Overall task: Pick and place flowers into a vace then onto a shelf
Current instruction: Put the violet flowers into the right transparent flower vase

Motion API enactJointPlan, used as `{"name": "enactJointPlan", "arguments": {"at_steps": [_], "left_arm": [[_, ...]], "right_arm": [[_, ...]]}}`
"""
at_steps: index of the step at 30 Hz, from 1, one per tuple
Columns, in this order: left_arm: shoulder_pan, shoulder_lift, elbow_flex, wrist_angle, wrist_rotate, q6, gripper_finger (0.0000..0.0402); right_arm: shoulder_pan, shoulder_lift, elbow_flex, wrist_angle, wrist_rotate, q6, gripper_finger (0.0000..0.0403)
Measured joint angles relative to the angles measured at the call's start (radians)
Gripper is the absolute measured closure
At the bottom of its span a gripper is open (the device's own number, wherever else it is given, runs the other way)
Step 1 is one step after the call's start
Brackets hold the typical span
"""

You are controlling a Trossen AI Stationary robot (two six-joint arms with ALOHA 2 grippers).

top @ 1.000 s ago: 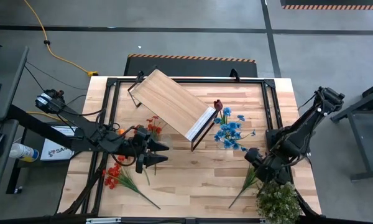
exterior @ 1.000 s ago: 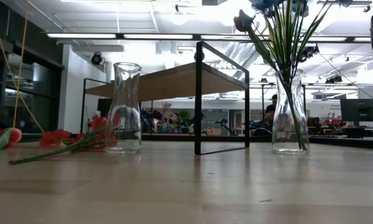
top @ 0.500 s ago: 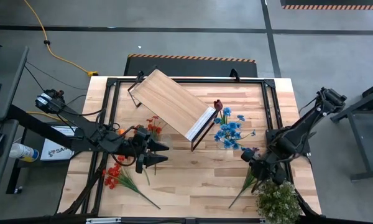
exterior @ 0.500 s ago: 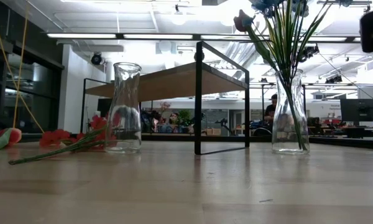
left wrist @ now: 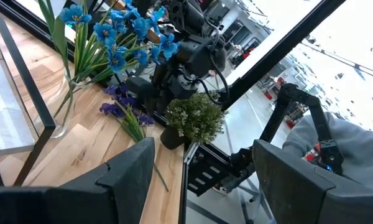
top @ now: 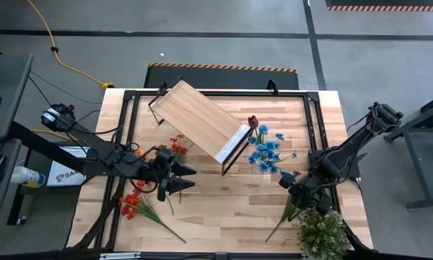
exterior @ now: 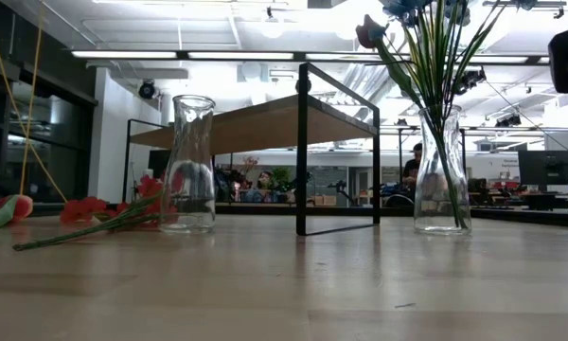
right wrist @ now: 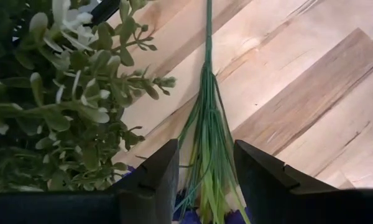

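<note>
Left gripper [top: 179,178]: hovers over the table's left half, just beside the red flowers, fingers spread and empty.
Right gripper [top: 291,189]: low over the near right of the table, above the purple spray; its fingers [right wrist: 150,176] stand apart on either side of the green stems — no grip on them shows.
Purple spray [top: 289,202]: lies flat on the wood, blooms toward the filled vase, stem running toward the near edge, close against the bushy plant.
Red flowers [top: 132,204]: two sprays lying on the left part of the table, one near the empty vase, one nearer the front edge.
Orange tulip [exterior: 12,207]: lying on the tabletop at the far left of the low view.
Filled vase [exterior: 441,175]: clear glass, upright, right of the shelf — holds the blue flowers [top: 267,150] and a dark red rose [top: 253,121].
Empty vase [exterior: 190,164]: clear glass, upright, left of the shelf's front leg.
Shelf [top: 202,119]: light-wood board on a black frame, set askew at the table's middle back; nothing on it.
Bushy plant [top: 322,232]: pale green-white, at the near right corner.
Table [top: 224,209]: light wooden top.
</note>
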Motion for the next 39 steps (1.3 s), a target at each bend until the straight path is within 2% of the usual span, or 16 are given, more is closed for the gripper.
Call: {"name": "enactJointPlan", "arguments": {"at_steps": [7,18,29,35,39], "left_arm": [[0.000,0.000,0.000,-0.003,0.003,0.001,0.0098],[0.000,0.000,0.000,-0.007,0.003,0.003,0.0098],[0.000,0.000,0.000,-0.006,0.002,0.000,0.0098],[0.000,0.000,0.000,-0.006,0.002,0.000,0.0098],[0.000,0.000,0.000,-0.006,0.001,0.000,0.0098]], "right_arm": [[-0.003,0.033,-0.012,0.014,-0.039,-0.005,0.0258],[-0.003,0.153,-0.012,0.041,-0.035,-0.017,0.0258],[-0.002,0.177,-0.065,0.112,-0.037,-0.018,0.0258],[-0.003,0.177,-0.071,0.116,0.015,-0.012,0.0259],[-0.003,0.177,-0.071,0.116,0.046,-0.002,0.0275]]}}
